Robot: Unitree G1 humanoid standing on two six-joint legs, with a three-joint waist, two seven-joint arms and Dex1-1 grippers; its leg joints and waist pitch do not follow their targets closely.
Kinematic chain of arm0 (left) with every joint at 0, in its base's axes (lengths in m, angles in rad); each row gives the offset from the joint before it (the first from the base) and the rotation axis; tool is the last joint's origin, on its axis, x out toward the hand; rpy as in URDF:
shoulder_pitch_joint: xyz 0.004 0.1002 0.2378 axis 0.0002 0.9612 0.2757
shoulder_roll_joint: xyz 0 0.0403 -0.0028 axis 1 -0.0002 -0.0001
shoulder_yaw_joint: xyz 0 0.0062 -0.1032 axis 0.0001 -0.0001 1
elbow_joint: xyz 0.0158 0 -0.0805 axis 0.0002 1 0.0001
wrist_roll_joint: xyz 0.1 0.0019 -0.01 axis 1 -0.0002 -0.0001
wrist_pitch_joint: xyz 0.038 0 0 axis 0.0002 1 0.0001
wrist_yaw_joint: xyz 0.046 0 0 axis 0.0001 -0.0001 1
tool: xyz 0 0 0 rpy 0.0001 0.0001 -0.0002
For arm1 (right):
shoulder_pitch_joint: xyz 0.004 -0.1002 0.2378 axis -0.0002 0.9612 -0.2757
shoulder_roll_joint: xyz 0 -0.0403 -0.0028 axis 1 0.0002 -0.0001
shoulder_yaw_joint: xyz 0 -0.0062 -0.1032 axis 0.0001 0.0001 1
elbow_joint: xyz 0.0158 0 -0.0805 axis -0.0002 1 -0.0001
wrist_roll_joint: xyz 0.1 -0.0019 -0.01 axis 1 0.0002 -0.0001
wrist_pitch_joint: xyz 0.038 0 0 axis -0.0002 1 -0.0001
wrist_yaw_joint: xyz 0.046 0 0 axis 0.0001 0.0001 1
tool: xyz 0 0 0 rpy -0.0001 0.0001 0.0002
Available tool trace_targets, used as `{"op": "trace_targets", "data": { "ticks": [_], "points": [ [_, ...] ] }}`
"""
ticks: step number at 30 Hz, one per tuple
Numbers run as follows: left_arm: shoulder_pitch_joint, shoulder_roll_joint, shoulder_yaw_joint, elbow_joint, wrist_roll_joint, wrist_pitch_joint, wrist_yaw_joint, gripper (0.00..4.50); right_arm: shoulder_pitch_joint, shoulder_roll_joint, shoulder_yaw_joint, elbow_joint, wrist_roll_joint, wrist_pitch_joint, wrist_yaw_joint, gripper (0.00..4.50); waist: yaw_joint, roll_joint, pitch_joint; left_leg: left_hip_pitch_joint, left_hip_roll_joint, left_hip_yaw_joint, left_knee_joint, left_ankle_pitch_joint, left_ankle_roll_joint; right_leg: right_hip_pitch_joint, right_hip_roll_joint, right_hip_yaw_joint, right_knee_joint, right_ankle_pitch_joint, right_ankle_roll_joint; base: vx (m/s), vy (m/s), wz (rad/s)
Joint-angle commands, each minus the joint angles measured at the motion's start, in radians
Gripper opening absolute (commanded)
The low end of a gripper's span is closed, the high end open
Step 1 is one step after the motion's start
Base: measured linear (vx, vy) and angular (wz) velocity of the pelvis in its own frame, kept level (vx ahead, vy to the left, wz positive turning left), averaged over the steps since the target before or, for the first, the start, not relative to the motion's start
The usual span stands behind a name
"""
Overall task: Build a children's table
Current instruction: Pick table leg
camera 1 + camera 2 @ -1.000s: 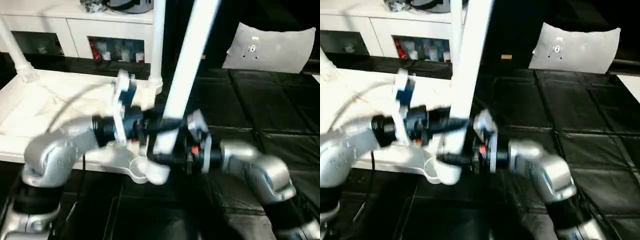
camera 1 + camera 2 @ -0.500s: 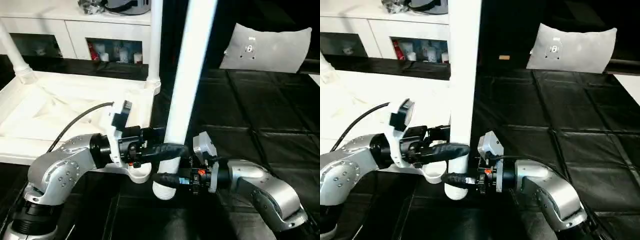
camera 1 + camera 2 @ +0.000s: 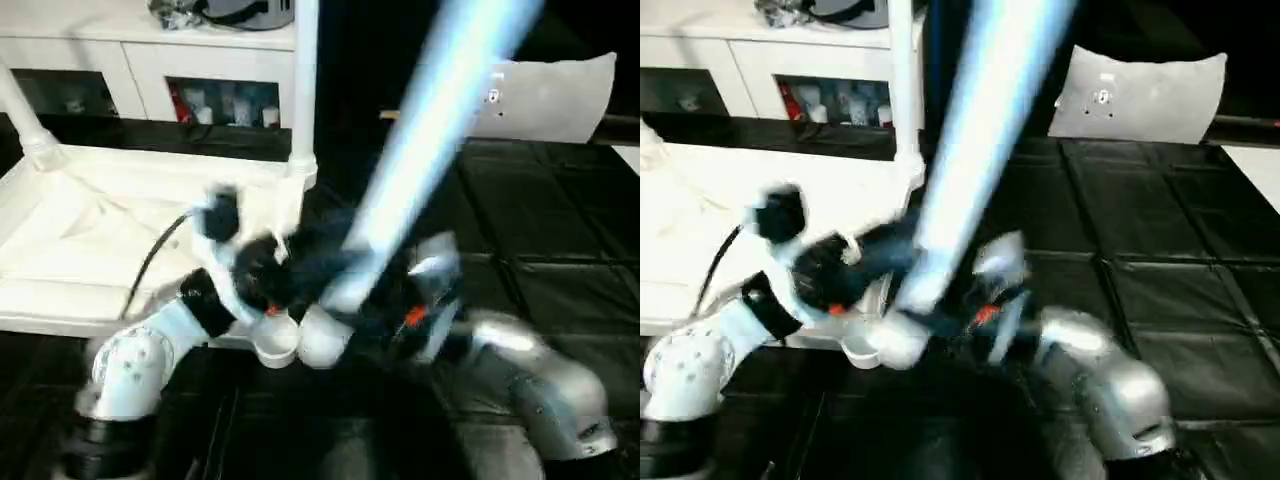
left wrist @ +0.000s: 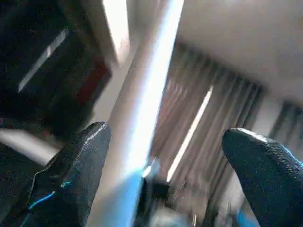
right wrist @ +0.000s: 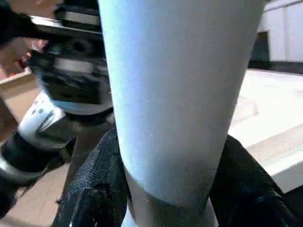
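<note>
Right gripper (image 5: 165,189) clamps the lower end of a loose table leg (image 3: 430,150), one black finger on each side of the tube. The left gripper (image 4: 163,156) stands wide, its fingers (image 4: 71,175) apart from the leg, which runs between them without contact, so the right arm seems to carry the leg alone.

The upturned table top (image 3: 100,230) lies on the dark floor to the robot's left, ribbed underside up, with two legs (image 3: 303,90) already standing in its far sockets. The empty near corner socket (image 3: 275,340) sits just beside the leg's butt end.

To seat the leg well, I judge it should first be brought upright over that socket, then pushed straight down.

The leg's long axis tilts steeply, thick end low by the socket, the other end pointing up and to the robot's right.
</note>
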Motion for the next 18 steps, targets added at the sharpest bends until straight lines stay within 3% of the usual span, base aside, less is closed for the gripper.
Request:
{"op": "trace_targets", "data": {
  "ticks": [1, 3, 6, 8, 9, 10, 11, 15, 18],
  "points": [
    [-0.006, -0.046, 0.032, -0.01, 0.015, -0.033, 0.09, 4.49, -0.007, 0.012, -0.005, -0.009, 0.002, 0.001, -0.015, 1.91, 0.002, 0.005, -0.068, 0.031, 0.096, -0.048, -0.082, -0.283, -0.043, 0.021, -0.123, 0.055, -0.097, -0.287, -0.203, 0.0, 0.0, 0.0],
    [-0.012, -0.068, 0.049, -0.004, 0.046, -0.054, 0.132, 4.49, -0.009, 0.018, -0.002, -0.009, -0.007, -0.003, -0.022, 1.91, -0.002, 0.004, -0.067, 0.031, 0.099, -0.05, -0.084, -0.293, -0.049, 0.022, -0.123, 0.056, -0.102, -0.324, -0.178, 0.0, 0.0, 0.0],
    [-0.034, -0.068, 0.057, 0.009, 0.204, -0.112, 0.266, 4.49, -0.015, 0.02, 0.012, -0.016, -0.045, -0.015, -0.06, 1.91, -0.004, 0.003, -0.066, 0.033, 0.099, -0.054, -0.086, -0.294, -0.057, 0.018, -0.121, 0.057, -0.105, -0.352, -0.141, 0.0, 0.0, 0.0],
    [-0.06, -0.032, 0.03, 0.034, 0.348, -0.137, 0.392, 4.49, -0.022, 0.012, 0.032, -0.014, -0.096, -0.034, -0.087, 1.91, -0.005, 0.003, -0.067, 0.035, 0.1, -0.057, -0.09, -0.308, -0.068, 0.017, -0.118, 0.057, -0.104, -0.343, -0.119, 0.0, 0.0, 0.0],
    [-0.06, -0.032, 0.03, 0.034, 0.348, -0.137, 0.392, 4.49, -0.022, 0.012, 0.032, -0.014, -0.096, -0.034, -0.087, 1.91, -0.005, 0.004, -0.067, 0.037, 0.099, -0.058, -0.089, -0.306, -0.07, 0.015, -0.118, 0.058, -0.102, -0.338, -0.113, 0.0, 0.0, 0.0],
    [-0.074, 0.024, -0.032, 0.013, 0.444, -0.121, 0.436, 4.49, -0.031, 0.006, 0.056, 0.001, -0.154, -0.059, -0.109, 1.91, -0.005, 0.002, -0.068, 0.037, 0.097, -0.057, -0.088, -0.298, -0.067, 0.017, -0.119, 0.058, -0.103, -0.334, -0.112, 0.0, 0.0, 0.0],
    [-0.076, 0.034, -0.049, -0.003, 0.46, -0.103, 0.449, 4.49, -0.034, 0.008, 0.061, 0.008, -0.171, -0.066, -0.119, 1.91, -0.006, 0.005, -0.069, 0.034, 0.098, -0.06, -0.09, -0.29, -0.072, 0.016, -0.118, 0.057, -0.098, -0.319, -0.108, 0.0, 0.0, 0.0],
    [-0.088, 0.066, -0.142, -0.097, 0.499, -0.057, 0.414, 4.49, -0.047, 0.004, 0.08, 0.03, -0.227, -0.09, -0.145, 1.91, -0.003, 0.009, -0.073, 0.036, 0.101, -0.054, -0.087, -0.248, -0.065, 0.017, -0.12, 0.056, -0.091, -0.208, -0.158, 0.0, 0.0, 0.0],
    [-0.106, 0.071, -0.177, -0.137, 0.5, -0.034, 0.409, 4.49, -0.055, 0.003, 0.084, 0.04, -0.251, -0.097, -0.16, 1.91, -0.002, 0.007, -0.072, 0.03, 0.097, -0.052, -0.084, -0.235, -0.051, 0.024, -0.121, 0.055, -0.089, -0.182, -0.173, 0.0, 0.0, 0.0]
  ]
}}
